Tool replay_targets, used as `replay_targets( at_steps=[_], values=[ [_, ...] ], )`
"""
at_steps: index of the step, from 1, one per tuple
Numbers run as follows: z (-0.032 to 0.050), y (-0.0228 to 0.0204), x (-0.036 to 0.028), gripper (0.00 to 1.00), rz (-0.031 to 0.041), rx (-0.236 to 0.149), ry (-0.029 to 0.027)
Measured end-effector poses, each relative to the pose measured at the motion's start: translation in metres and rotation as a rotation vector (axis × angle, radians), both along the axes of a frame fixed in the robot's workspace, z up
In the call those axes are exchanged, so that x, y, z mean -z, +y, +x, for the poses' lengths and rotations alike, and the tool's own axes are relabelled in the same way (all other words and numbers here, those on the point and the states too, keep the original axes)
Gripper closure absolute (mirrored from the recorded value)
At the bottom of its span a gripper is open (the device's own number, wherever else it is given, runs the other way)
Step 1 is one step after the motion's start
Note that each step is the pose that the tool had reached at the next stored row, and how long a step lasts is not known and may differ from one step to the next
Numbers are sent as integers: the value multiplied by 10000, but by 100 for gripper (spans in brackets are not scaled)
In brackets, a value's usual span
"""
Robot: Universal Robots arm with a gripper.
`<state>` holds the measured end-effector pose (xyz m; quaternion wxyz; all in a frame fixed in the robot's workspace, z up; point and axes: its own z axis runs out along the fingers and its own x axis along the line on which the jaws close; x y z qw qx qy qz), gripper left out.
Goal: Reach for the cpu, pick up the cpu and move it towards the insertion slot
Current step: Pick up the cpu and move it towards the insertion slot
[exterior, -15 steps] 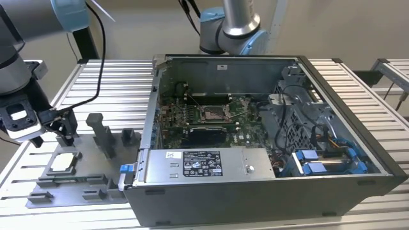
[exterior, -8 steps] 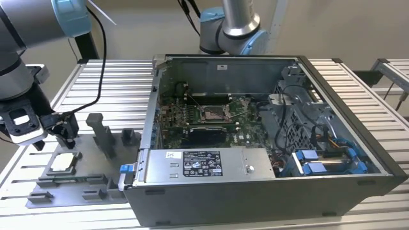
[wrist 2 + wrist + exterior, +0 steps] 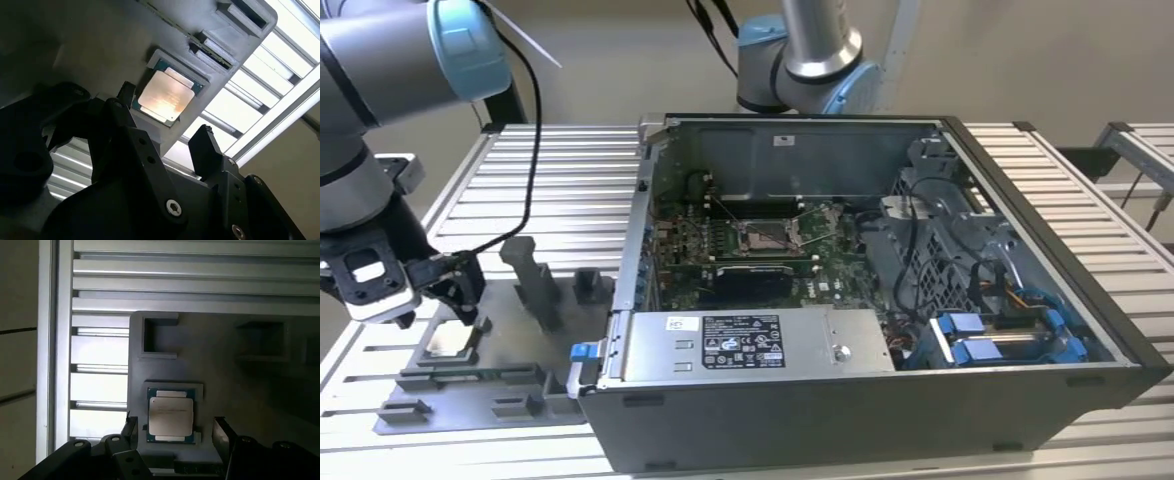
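Directly over the cpu [image 3: 171,415], the gripper [image 3: 438,312] hung with its fingers spread wide to either side, while the cpu lay flat in the grey fixture [image 3: 460,398], at about eight o'clock from the insertion slot [image 3: 765,237] in the exterior view.

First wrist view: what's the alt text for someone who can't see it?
A silvery square cpu sits in a grey fixture plate, the open gripper over it with one dark finger to each side. The plate lies on a slatted metal table.
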<state>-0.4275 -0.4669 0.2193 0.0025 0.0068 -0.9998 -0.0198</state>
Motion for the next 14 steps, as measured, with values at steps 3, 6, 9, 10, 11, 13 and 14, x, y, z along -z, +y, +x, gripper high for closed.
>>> replay_targets(
  at_steps=[3, 6, 9, 10, 11, 13, 14],
  values=[
    [-10, -14, 54, 0, 0, -1, 3],
    [-16, -20, 109, 0, -1, -1, 8],
    [-18, -21, 162, 0, -1, -2, 12],
    [-18, -22, 180, 0, 0, -2, 12],
    [-20, -21, 194, 0, -1, -2, 12],
    [-23, -21, 222, 0, 0, -1, 12],
    [-24, -21, 235, 0, 0, -1, 11]
  ],
)
